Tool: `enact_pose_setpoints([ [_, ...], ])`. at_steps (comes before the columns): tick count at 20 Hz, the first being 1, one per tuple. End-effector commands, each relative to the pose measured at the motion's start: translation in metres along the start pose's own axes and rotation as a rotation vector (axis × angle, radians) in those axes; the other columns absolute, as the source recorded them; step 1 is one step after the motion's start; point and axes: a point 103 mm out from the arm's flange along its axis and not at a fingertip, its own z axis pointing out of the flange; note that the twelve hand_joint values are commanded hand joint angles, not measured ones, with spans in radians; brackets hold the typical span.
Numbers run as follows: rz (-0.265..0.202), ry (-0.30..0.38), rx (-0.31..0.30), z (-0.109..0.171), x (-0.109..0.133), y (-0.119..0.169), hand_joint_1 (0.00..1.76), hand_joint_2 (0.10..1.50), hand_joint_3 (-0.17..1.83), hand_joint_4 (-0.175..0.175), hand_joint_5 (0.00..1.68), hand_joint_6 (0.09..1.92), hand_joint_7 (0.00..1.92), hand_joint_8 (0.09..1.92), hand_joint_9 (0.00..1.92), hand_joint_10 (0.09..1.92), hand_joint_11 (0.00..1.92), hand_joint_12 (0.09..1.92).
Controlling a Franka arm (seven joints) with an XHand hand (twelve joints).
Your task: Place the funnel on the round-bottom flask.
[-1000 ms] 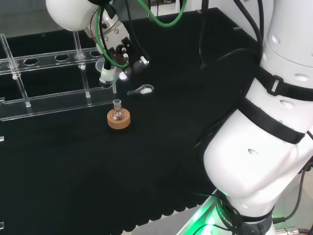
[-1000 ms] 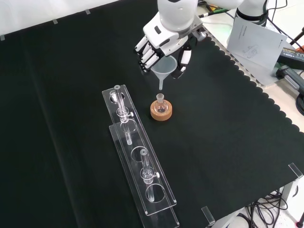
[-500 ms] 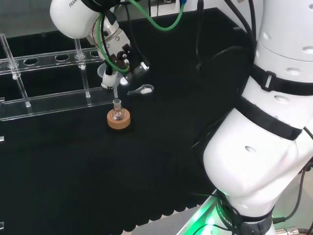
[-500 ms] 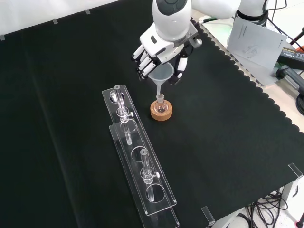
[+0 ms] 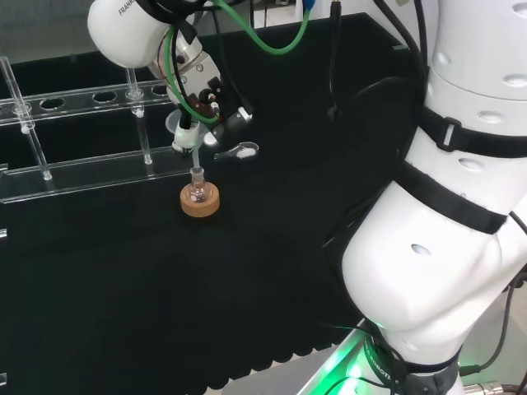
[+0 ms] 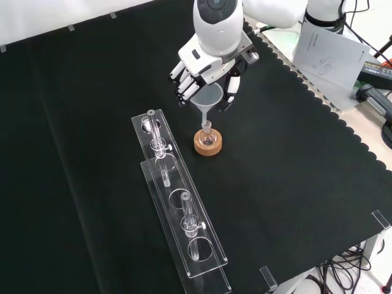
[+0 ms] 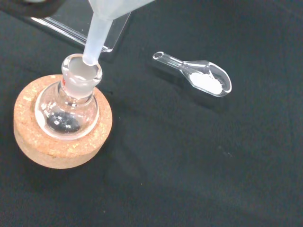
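Hand [image 6: 205, 67] curled round funnel [image 6: 209, 97], stem tip at mouth of flask [image 7: 75, 101]; flask upright in cork ring [image 7: 59, 142]; glass scoop [image 7: 201, 79] with white powder nearby

Table [image 6: 294, 184] covered in black cloth with a scalloped edge. On it: cork ring [image 6: 207, 144] with round-bottom flask [image 6: 207, 136] seated in it, long clear rack [image 6: 177, 205] just left of it in front view, small clear scoop [image 7: 199, 78] with white powder lying near the ring.
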Motion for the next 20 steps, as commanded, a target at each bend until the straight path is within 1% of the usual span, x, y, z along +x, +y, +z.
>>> enact_pose_setpoints([
  [1, -0.002, 0.001, 0.004, 0.002, 0.002, 0.000, 0.80, 0.78, 0.54, -0.054, 0.63, 0.76, 0.67, 0.88, 0.90, 0.71, 0.55, 1.27],
  [5, 0.000, 0.003, 0.007, 0.007, 0.010, 0.000, 0.80, 0.78, 0.54, -0.055, 0.63, 0.76, 0.67, 0.88, 0.90, 0.71, 0.55, 1.27],
  [15, -0.002, -0.023, 0.030, 0.015, 0.012, 0.002, 0.80, 0.78, 0.54, -0.056, 0.63, 0.76, 0.67, 0.88, 0.90, 0.71, 0.55, 1.27],
  [17, -0.006, -0.011, 0.024, 0.018, 0.006, 0.002, 0.80, 0.78, 0.54, -0.056, 0.63, 0.76, 0.67, 0.88, 0.90, 0.71, 0.55, 1.27],
  [20, -0.003, -0.027, 0.026, 0.020, 0.008, 0.003, 0.80, 0.78, 0.54, -0.056, 0.63, 0.76, 0.67, 0.88, 0.90, 0.71, 0.55, 1.27],
])
